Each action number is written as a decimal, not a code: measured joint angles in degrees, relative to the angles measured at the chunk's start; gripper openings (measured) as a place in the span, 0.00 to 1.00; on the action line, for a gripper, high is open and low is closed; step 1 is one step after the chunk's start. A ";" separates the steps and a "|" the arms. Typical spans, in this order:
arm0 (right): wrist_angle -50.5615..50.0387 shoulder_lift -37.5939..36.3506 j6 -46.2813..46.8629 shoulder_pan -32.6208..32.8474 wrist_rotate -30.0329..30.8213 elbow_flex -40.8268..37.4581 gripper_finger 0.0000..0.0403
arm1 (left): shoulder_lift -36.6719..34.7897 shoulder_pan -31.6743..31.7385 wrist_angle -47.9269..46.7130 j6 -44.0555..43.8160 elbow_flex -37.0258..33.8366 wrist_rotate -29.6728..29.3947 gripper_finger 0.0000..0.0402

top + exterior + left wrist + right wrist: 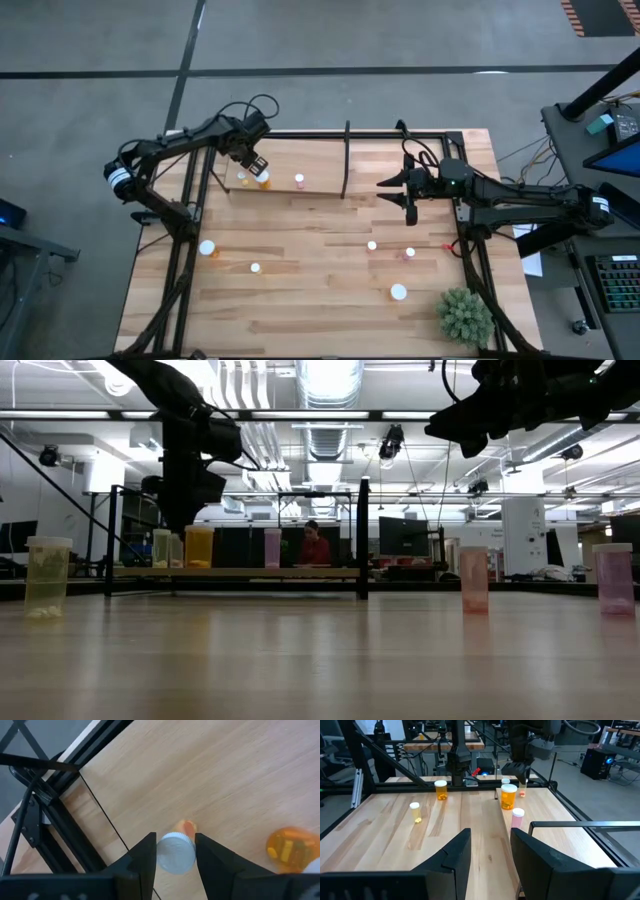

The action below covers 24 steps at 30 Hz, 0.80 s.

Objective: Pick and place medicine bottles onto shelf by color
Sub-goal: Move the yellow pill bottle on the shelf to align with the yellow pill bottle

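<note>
My left gripper (175,840) hangs over the far left end of the shelf (310,172), a pale board with a black post (347,160). It is shut on a small orange bottle with a white cap (175,852). A larger orange bottle (290,850), another small bottle (243,181) and a pink one (299,181) stand on the board beside it. My right gripper (400,190) waits open and level at the table's right, with nothing between its fingers. Several more bottles stand on the tabletop. My left gripper pinches the small bottle's white cap (175,856) between its two fingers, one on each side. The fingers come from above, slanting steeply down. The bottle stays upright under them (522,791), down at the shelf board; whether its base touches the board I cannot tell.
Loose bottles stand on the tabletop at the near left (207,248), (255,268) and in the middle right (372,245), (409,253), (398,292). A green spiky plant (465,315) sits at the near right corner. Black frame rails (190,200) run along the table's sides.
</note>
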 joint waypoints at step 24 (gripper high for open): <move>0.09 0.00 0.02 0.00 0.00 0.00 0.32 | 0.02 0.00 2.66 1.56 -0.46 0.09 0.27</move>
